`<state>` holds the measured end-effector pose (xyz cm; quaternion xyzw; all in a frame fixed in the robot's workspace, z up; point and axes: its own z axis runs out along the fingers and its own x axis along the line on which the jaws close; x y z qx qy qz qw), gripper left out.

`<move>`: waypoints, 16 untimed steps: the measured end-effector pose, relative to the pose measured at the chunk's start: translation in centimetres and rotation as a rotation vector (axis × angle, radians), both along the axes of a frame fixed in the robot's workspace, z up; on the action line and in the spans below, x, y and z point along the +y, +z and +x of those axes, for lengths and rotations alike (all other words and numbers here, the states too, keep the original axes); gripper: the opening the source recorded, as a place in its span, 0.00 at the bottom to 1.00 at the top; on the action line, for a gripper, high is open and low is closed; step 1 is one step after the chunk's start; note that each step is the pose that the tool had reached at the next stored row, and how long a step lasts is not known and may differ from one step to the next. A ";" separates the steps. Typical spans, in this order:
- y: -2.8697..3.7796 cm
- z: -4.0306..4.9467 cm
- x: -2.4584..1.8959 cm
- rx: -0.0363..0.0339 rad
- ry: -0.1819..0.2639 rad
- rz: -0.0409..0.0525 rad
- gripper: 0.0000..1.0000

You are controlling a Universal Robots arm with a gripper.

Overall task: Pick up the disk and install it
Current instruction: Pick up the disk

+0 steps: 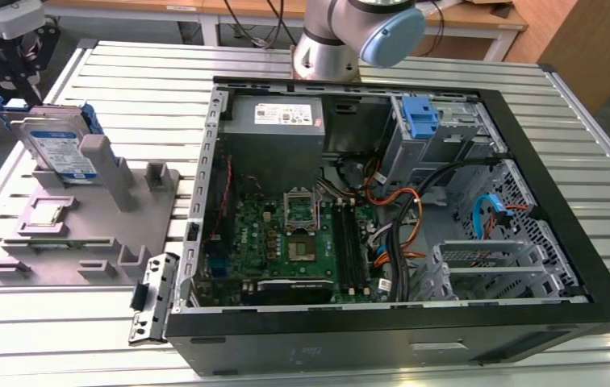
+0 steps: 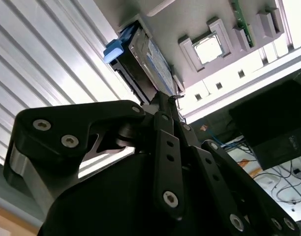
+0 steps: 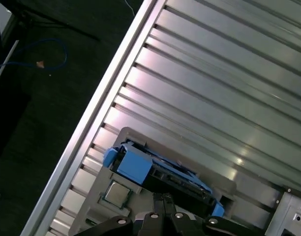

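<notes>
The disk (image 1: 60,149) is standing on edge in a slot of the grey holder (image 1: 89,230), in the upper left of the exterior view. Its white-and-blue label faces the camera and the blue bracket (image 1: 85,117) hugs its sides. In both wrist views you look down on its top edge (image 2: 150,59) (image 3: 180,179), with the bracket's blue tab sticking out at one end.

The claw (image 1: 17,85) hangs right above the disk in the top left corner of the exterior view, close to it but not touching as far as I can see. In the first wrist view the two fingers (image 3: 158,201) sit side by side, pinched narrow with nothing between them.

The holder also has a small square chip (image 1: 49,214) lying flat in a pocket, in front of the disk. It all sits on the slatted metal table (image 1: 563,105).

The open case (image 1: 391,322) takes up the middle and the exterior view's right. It lies on its side, with the green board (image 1: 283,234) exposed. There's a grey box (image 1: 278,117) with a white sticker at the back, and a bare blue latch (image 1: 420,117) at the bay beside it. The arm (image 1: 353,36) rises behind the case at top centre.
</notes>
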<state>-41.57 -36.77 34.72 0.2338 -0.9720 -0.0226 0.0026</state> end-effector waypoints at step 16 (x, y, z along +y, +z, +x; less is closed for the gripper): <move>-0.02 0.00 0.00 -0.0004 0.142 0.0030 0.10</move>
